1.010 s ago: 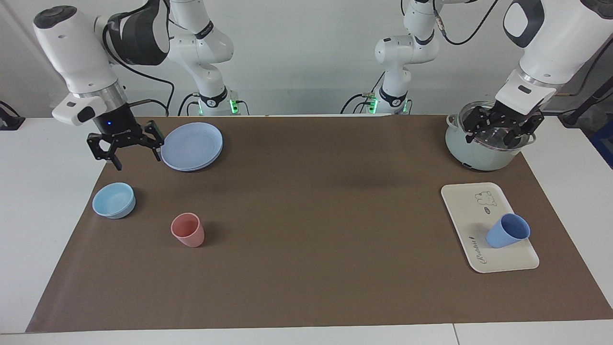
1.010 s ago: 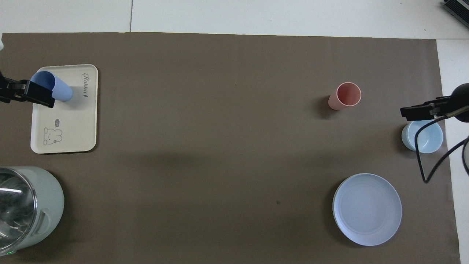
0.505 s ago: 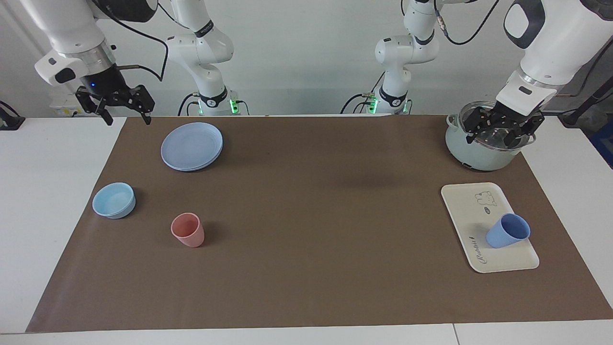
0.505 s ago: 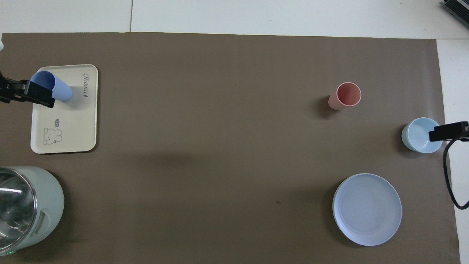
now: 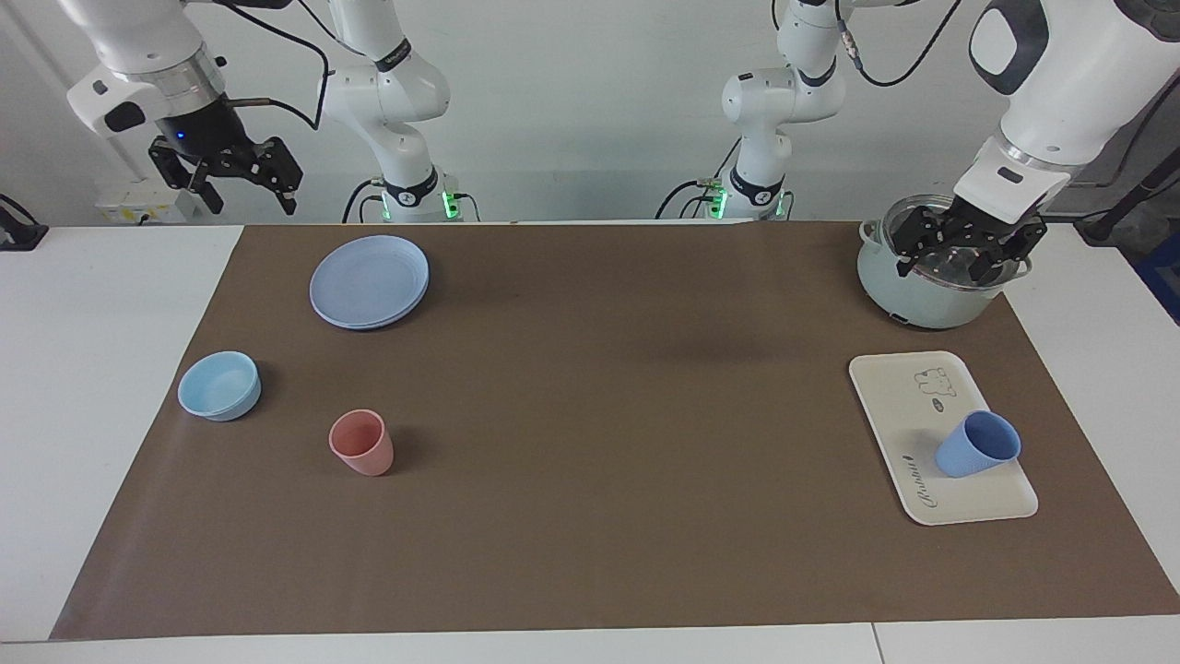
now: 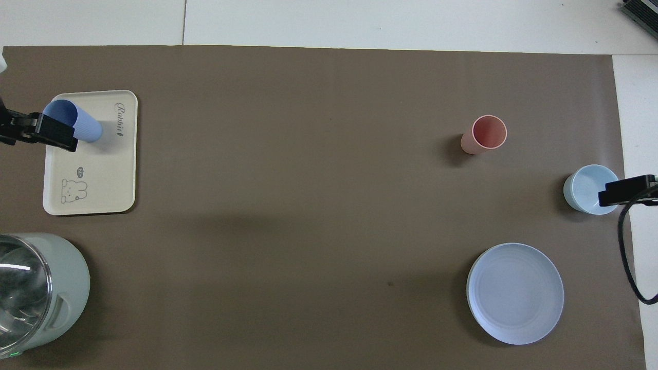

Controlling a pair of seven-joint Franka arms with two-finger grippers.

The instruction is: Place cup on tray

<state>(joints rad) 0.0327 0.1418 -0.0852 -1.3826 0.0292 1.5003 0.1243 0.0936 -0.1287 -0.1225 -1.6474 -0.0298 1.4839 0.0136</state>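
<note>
periwinkle cup, cream tray with seemingly a bear drawing, salmon tumbler

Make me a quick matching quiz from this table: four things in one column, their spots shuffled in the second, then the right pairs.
1. blue cup
2. pink cup
3. left pincer
4. round plate

A. over the pot
B. on the mat, beside the shallow bowl
C. on the tray
D. on the mat, nearest the right arm's base

Pairs: 1-C, 2-B, 3-A, 4-D
</note>
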